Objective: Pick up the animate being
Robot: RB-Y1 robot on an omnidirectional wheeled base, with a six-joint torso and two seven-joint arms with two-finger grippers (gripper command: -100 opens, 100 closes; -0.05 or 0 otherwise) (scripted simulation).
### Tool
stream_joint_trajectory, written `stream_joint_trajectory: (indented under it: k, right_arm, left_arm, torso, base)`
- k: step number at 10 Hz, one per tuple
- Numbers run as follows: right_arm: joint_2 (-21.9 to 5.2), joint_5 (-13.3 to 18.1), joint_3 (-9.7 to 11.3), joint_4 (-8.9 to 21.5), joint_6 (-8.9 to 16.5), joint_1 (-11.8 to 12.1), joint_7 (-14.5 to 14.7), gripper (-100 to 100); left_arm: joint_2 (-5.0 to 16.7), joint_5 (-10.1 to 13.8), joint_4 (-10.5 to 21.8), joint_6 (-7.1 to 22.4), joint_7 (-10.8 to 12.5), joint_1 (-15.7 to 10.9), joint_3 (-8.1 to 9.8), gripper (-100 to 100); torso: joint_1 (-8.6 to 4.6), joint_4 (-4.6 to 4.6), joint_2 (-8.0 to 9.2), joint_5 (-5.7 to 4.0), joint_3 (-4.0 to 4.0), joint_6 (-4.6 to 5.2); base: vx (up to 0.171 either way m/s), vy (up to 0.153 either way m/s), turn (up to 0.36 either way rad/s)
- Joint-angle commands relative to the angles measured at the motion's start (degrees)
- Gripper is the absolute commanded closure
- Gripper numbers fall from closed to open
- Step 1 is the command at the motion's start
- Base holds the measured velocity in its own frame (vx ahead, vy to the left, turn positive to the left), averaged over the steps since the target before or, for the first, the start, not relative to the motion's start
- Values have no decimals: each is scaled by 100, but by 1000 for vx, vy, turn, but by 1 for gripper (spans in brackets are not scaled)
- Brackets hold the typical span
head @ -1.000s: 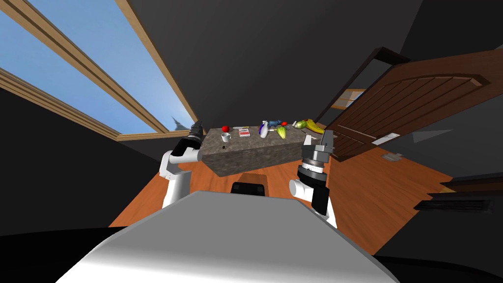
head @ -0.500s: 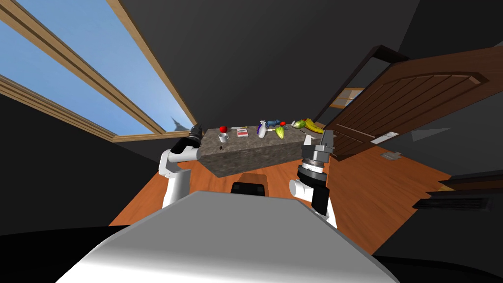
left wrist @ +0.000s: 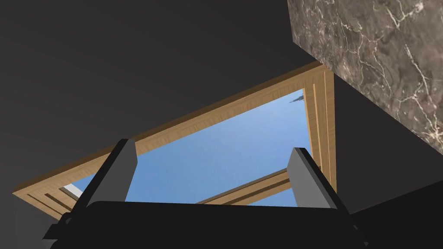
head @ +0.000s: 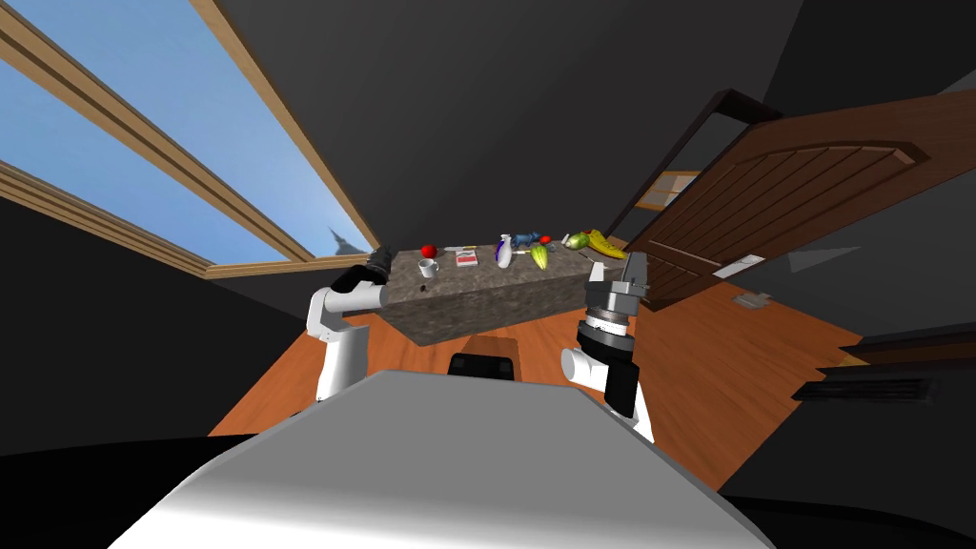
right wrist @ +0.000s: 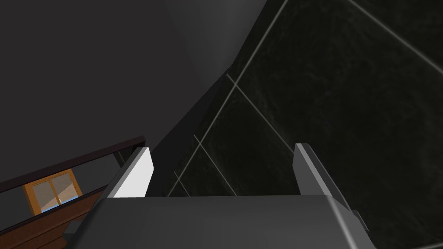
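Shifted: head camera; stone table [head: 477, 300] now sits further left. Small blue figure [head: 527, 239], likely target, far edge beside vase [head: 502, 252]. Left gripper [left wrist: 210, 149], right gripper [right wrist: 223, 149]: both spread, empty. Drive closer before reaching.

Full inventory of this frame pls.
table: 1, mottled grey-brown, ahead of me
red round thing: 1, table's left end
mug: 1, white, beside the red round thing
book: 1, red and white, right of mug
vase: 1, white and blue, mid-table
blue figure: 1, just beyond the vase
yellow-green thing: 1, right of vase
green thing: 1, table's right end
yellow thing: 1, beside the green thing
door: 1, dark brown, open, right
window: 1, wood-framed, left
left gripper: 1, grey, open, table's left end
right gripper: 1, grey, open, table's right corner
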Motion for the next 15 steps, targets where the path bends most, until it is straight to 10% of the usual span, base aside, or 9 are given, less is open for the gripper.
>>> stream_joint_trajectory:
  k: [1, 15]
  right_arm:
    - [0, 0, 0, 0, 0, 0, 0, 0]
    - [0, 0, 0, 0, 0, 0, 0, 0]
  left_arm:
    - [-17, -28, 6, 227, -11, -28, -2, -100]
    - [22, -38, 445, 2272, -269, -283, 275, -100]
  torso:
    - [0, 0, 0, 0, 0, 0]
    - [10, -1, -4, 2, -2, 0]
  base:
    - [18, -24, 3]
    - [36, -28, -19]
